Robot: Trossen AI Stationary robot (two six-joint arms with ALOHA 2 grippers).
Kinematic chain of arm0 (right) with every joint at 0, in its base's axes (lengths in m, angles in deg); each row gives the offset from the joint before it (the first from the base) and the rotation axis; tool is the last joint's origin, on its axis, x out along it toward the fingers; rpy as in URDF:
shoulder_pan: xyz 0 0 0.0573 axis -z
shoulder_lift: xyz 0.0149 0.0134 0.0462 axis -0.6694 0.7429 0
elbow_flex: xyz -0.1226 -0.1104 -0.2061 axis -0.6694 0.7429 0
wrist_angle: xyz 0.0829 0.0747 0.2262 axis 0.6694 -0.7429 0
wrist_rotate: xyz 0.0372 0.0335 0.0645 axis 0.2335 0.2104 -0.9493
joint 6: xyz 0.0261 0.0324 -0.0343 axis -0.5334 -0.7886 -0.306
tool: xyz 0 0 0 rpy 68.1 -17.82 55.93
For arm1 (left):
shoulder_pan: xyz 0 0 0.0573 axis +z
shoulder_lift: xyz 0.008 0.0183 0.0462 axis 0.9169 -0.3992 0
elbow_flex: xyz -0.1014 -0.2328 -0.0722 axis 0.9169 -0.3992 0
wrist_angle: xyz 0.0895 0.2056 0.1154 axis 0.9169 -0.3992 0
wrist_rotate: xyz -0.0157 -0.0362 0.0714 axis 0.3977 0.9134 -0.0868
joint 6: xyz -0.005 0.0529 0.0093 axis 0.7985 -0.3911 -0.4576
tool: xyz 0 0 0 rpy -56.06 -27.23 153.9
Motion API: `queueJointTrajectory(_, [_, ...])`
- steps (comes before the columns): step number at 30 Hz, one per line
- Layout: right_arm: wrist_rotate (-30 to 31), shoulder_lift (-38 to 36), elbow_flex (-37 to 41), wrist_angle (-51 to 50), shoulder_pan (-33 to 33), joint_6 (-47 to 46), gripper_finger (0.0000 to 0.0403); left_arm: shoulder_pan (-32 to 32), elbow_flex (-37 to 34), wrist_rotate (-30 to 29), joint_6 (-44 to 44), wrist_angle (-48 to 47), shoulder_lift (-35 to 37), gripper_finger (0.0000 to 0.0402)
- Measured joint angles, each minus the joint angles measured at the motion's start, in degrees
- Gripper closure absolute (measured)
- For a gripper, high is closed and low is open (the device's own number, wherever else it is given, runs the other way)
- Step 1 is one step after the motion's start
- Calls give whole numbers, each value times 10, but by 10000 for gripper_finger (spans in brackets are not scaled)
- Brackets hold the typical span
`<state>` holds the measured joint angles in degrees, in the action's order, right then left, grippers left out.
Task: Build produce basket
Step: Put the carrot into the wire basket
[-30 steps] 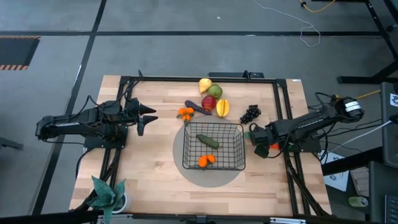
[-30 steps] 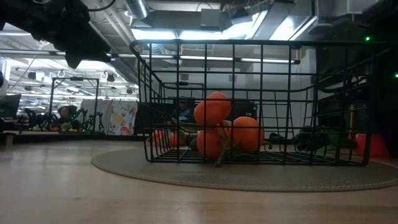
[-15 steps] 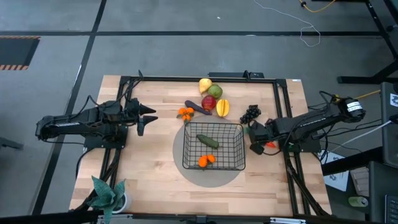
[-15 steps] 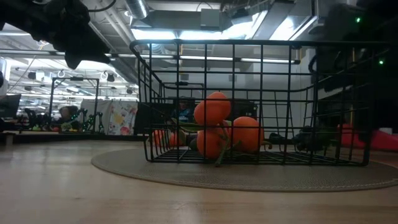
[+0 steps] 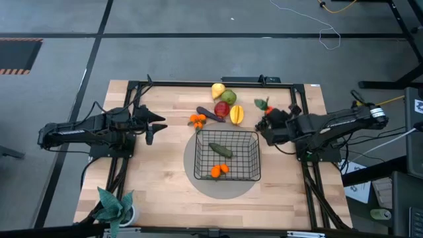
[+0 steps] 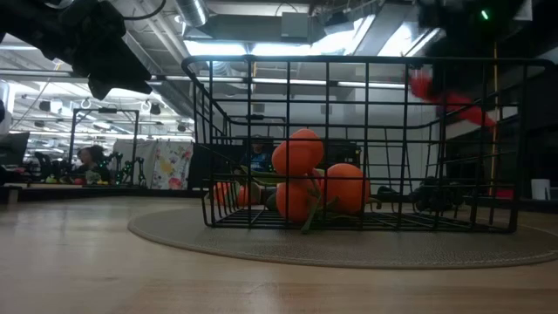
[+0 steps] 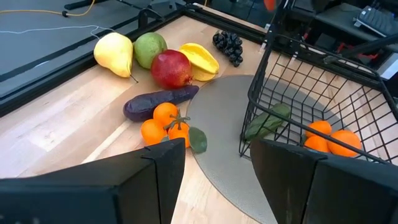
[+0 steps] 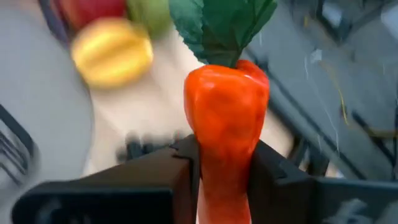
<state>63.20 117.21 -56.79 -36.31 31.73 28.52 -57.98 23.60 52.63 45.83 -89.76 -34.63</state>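
The black wire basket [image 5: 254, 135] stands on a round grey mat at the table's middle, with a green cucumber [image 5: 221, 150] and small oranges [image 5: 219, 170] inside. Beyond it lie a yellow pear [image 5: 217, 90], green apple [image 5: 229, 97], red apple [image 5: 222, 108], yellow ridged fruit [image 5: 236, 114], eggplant [image 5: 210, 114] and more oranges [image 5: 197, 120]. Dark grapes [image 7: 228, 45] lie by the basket's far right corner. My right gripper [image 5: 267, 114] hangs above that corner, shut on a carrot [image 8: 225, 106]. My left gripper [image 5: 156, 127] waits open at the table's left. My right gripper pinches the carrot's orange body [image 8: 224, 155] between its two fingers, one on each side. The fingers slant down from the table's right. The carrot's thick end and green leaves [image 8: 221, 25] jut out past the fingertips. It is lifted clear of the table [image 6: 445, 94].
A green potted plant [image 5: 115, 206] stands at the near left corner. The grey mat [image 5: 225, 190] reaches out past the basket on the near side. Black frame rails [image 5: 301, 119] run along the table's left, right and far edges. Bare wood lies near the front edge.
My right gripper has risen from the table beside the basket's right wall, carrying the carrot clear of the wood. It has gone toward the far edge and turned, so the carrot's leafy end now points to the far side. My left arm has kept still.
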Motion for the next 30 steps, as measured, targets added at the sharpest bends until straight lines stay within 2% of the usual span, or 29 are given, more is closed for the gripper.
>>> queueJointTrajectory(2, [23, 0, -35, 28, -2, 46, 336, 0, 0, 0, 0, 1, 0, 230])
queueJointTrajectory(5, [12, 0, -76, 105, -7, 137, 336, 0, 0, 0, 2, 12, 0, 230])
queueJointTrajectory(7, [-39, 0, -90, 177, -11, 201, 336, 0, 0, 0, 4, 22, 0, 230])
queueJointTrajectory(12, [-255, 4, -83, 358, -18, 295, 336, 0, 0, 0, 4, 44, 0, 230])
queueJointTrajectory(14, [-319, 13, -76, 394, -18, 304, 336, 0, 0, 0, 4, 55, 0, 230])
queueJointTrajectory(16, [-347, 23, -69, 415, -18, 304, 336, 0, 0, 0, 4, 57, 0, 230])
queueJointTrajectory(19, [-350, 42, -63, 419, -18, 283, 314, 0, 0, 0, 4, 56, 0, 230])
queueJointTrajectory(25, [-356, 82, -61, 420, -18, 260, 238, 0, 0, 0, 16, 55, 0, 230])
queueJointTrajectory(30, [-414, 99, -61, 420, -17, 234, 190, 0, 0, 0, 16, 54, 0, 230])
